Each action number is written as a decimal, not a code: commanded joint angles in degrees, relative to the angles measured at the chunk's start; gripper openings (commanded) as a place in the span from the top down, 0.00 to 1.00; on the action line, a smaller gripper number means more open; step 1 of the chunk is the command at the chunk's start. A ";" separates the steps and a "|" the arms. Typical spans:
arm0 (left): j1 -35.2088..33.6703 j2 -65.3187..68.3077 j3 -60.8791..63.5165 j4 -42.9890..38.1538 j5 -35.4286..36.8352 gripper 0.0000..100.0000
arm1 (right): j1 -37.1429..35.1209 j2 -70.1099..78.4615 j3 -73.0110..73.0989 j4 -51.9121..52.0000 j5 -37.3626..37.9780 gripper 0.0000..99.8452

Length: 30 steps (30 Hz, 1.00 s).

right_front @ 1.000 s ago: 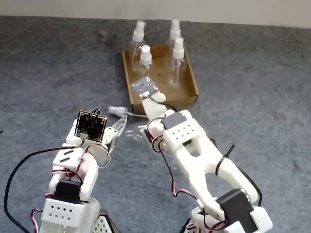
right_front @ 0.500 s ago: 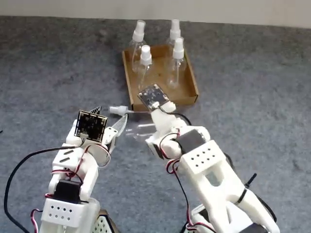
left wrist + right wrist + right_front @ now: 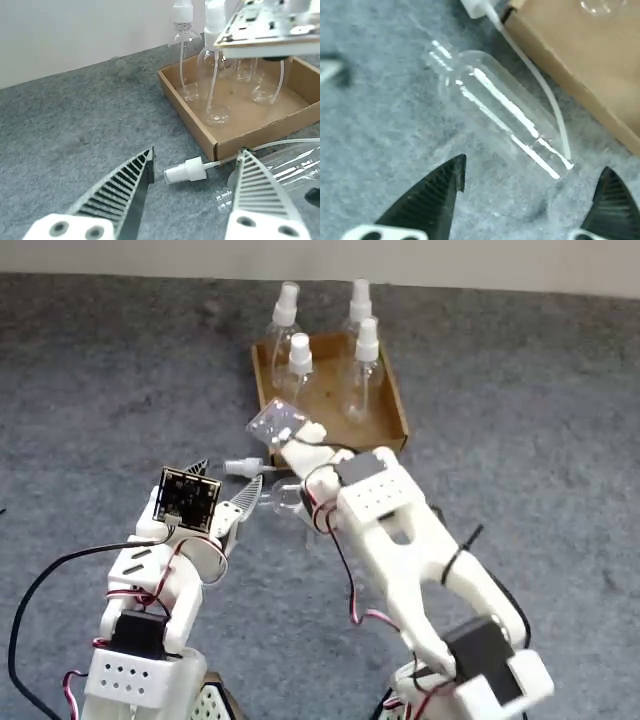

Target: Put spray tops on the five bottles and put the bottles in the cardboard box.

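Observation:
A clear bottle (image 3: 500,107) without a top lies on its side on the grey carpet, just in front of the cardboard box (image 3: 390,430). My right gripper (image 3: 534,167) hangs open over the bottle's base end, one finger on each side. A loose white spray top (image 3: 186,171) lies beside the bottle's neck, and its thin tube (image 3: 540,85) runs along the box's front wall. My left gripper (image 3: 197,151) stands open just short of the spray top. Several bottles (image 3: 298,370) with spray tops stand upright in the box.
Grey carpet (image 3: 120,370) stretches free to the left and right of the box. Both arms crowd the strip in front of the box, the right wrist close beside the left gripper.
The right arm's wrist swung back and then left, and now sits over the lying bottle. The left arm has stayed still.

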 commanded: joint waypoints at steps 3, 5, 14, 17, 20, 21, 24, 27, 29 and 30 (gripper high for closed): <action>0.84 -0.31 -0.48 -1.23 -0.53 0.80 | 0.75 4.35 -8.40 -0.22 0.88 0.65; 0.84 -0.31 -0.48 -1.23 -0.53 0.80 | 0.75 6.02 -9.63 -0.22 0.97 0.65; 0.84 -0.31 -0.48 -1.23 -0.53 0.80 | 1.01 11.03 -9.71 0.13 0.97 0.65; 0.84 -0.31 -0.48 -1.23 -0.53 0.80 | 0.84 11.38 -9.71 -0.22 0.97 0.65; 0.84 -0.31 -0.48 -1.23 -0.53 0.80 | 0.75 12.00 -9.71 -0.22 0.97 0.65; 0.84 -0.31 -0.48 -1.23 -0.53 0.80 | 0.75 12.26 -9.63 -0.22 0.97 0.65; 0.84 -0.31 -0.48 -1.23 -0.53 0.80 | 0.40 12.70 -9.63 -0.22 0.97 0.65; 0.84 -0.31 -0.48 -1.23 -0.53 0.80 | -0.66 12.44 -9.80 -0.22 0.97 0.65; 0.84 -0.31 -0.48 -1.23 -0.53 0.80 | -1.45 12.70 -9.98 -0.22 0.97 0.65; 0.84 -0.31 -0.48 -1.23 -0.53 0.80 | -1.98 12.70 -9.98 -0.22 1.05 0.65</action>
